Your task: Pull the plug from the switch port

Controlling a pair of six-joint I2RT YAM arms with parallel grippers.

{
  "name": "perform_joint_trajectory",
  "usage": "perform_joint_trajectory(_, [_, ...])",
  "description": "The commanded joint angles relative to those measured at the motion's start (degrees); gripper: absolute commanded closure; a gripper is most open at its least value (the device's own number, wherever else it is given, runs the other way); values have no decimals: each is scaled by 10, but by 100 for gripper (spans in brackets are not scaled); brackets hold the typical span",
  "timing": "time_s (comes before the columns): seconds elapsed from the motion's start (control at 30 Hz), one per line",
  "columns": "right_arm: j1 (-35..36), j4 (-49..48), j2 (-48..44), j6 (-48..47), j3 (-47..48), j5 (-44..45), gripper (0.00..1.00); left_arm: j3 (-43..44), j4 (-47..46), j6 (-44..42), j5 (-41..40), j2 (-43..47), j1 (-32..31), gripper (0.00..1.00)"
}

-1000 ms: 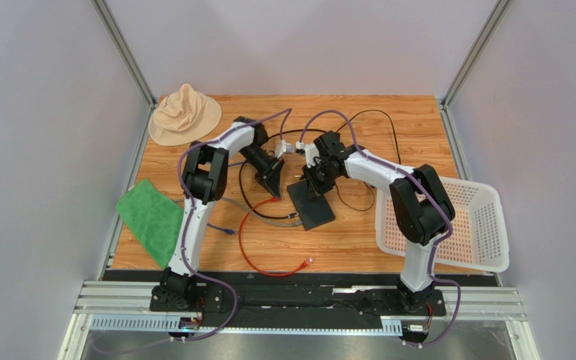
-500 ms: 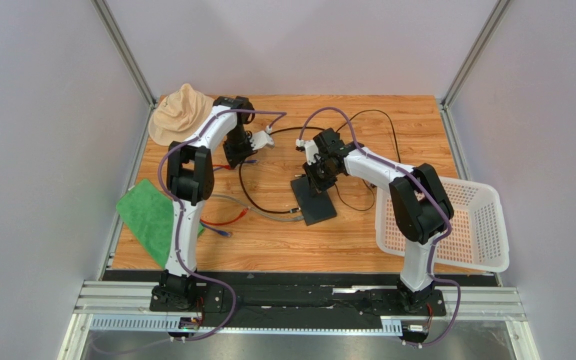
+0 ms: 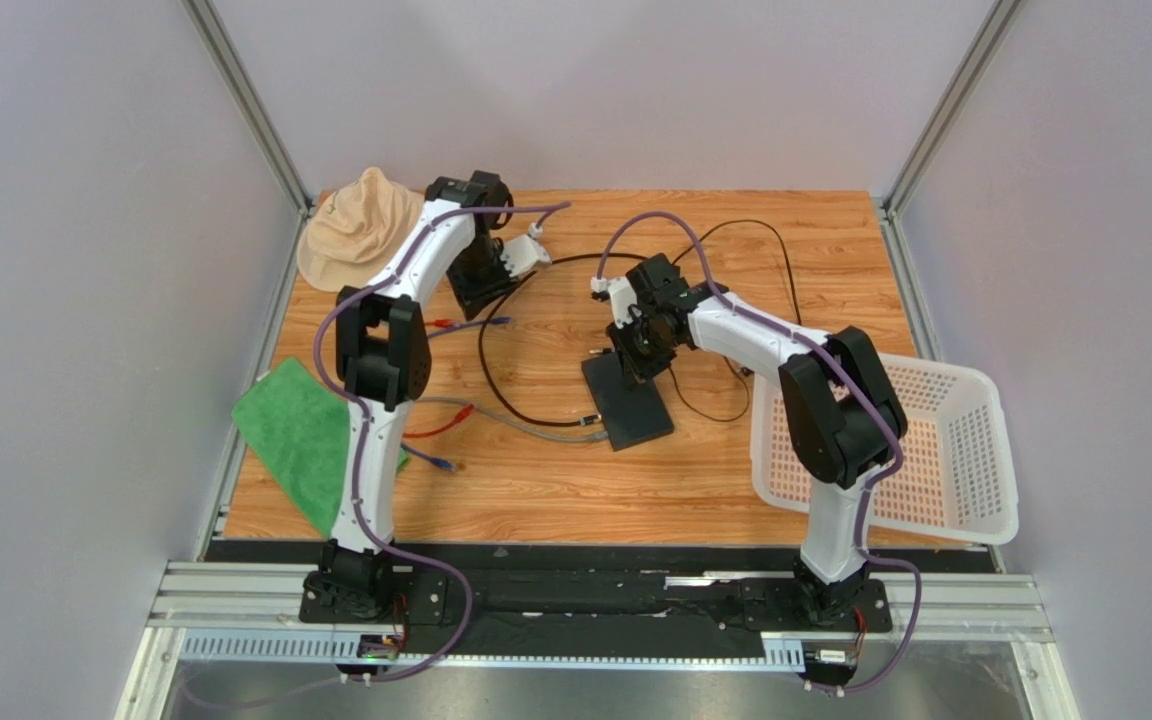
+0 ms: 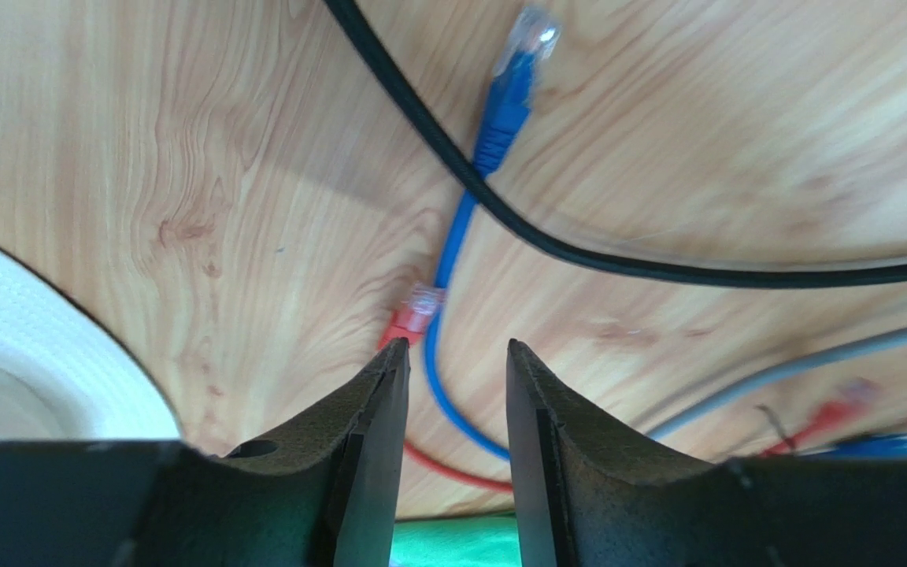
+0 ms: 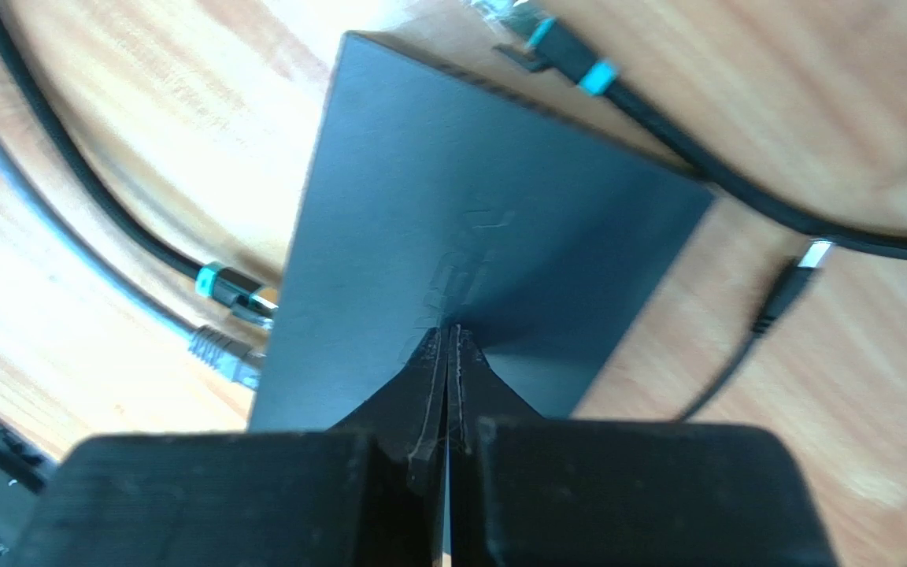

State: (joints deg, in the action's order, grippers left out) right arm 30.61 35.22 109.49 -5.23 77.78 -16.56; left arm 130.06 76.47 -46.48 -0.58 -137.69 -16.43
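The switch (image 3: 627, 402) is a flat black box lying mid-table; it fills the right wrist view (image 5: 470, 236). My right gripper (image 3: 638, 357) is shut and empty, its tips (image 5: 449, 337) pressed down on the switch's top. A grey plug (image 5: 219, 352) and a black plug with a teal ring (image 5: 231, 287) sit at the switch's left edge; I cannot tell how deep they are seated. My left gripper (image 3: 474, 293) is open and empty at the back left, well away from the switch. Its jaws (image 4: 452, 349) hover over a loose red plug (image 4: 417, 313) and a blue cable (image 4: 488, 130).
A beige hat (image 3: 361, 225) lies at the back left, beside my left gripper. A green cloth (image 3: 301, 435) is at the left edge and a white basket (image 3: 958, 450) at the right. Black cables (image 3: 748, 240) loop behind the switch. A loose black plug (image 5: 784, 289) lies right of it.
My left arm has swung back and left toward the hat, and the red cable has shifted from the table's front to the left. My right gripper has stayed pressed on the switch.
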Motion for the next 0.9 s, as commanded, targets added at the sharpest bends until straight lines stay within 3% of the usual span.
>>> perform_joint_trajectory(0.0, [-8, 5, -41, -32, 39, 40, 97, -13, 15, 116, 123, 89, -5, 56])
perform_joint_trajectory(0.03, [-11, 9, -47, -31, 41, 39, 88, -23, 18, 148, 187, 104, -5, 56])
perform_joint_trajectory(0.07, [-12, 8, -70, -15, 38, 70, 61, -48, 22, 162, 226, 110, -5, 58])
perform_joint_trajectory(0.1, [-17, 3, -81, -5, 30, 90, 57, -66, 21, 177, 303, 116, -4, 61])
perform_joint_trajectory(0.2, [-34, 4, -111, 4, 7, 90, 54, -144, 9, 213, 420, 124, -9, 87])
perform_joint_trajectory(0.23, [-36, 10, -113, 3, 2, 86, 55, -176, 4, 217, 438, 121, -11, 96])
perform_joint_trajectory(0.3, [-40, 19, -121, -9, -32, 72, 61, -209, -15, 212, 471, 121, -23, 100])
perform_joint_trajectory(0.4, [-40, 12, -140, -11, -88, 55, 71, -249, -54, 215, 469, 113, -47, 100])
perform_joint_trajectory(0.57, [-40, 21, -176, -30, -145, 27, 94, -235, -76, 248, 485, 69, -75, 100])
perform_joint_trajectory(0.87, [-41, 21, -172, -53, -213, 21, 99, -157, -127, 333, 541, -27, -89, 100])
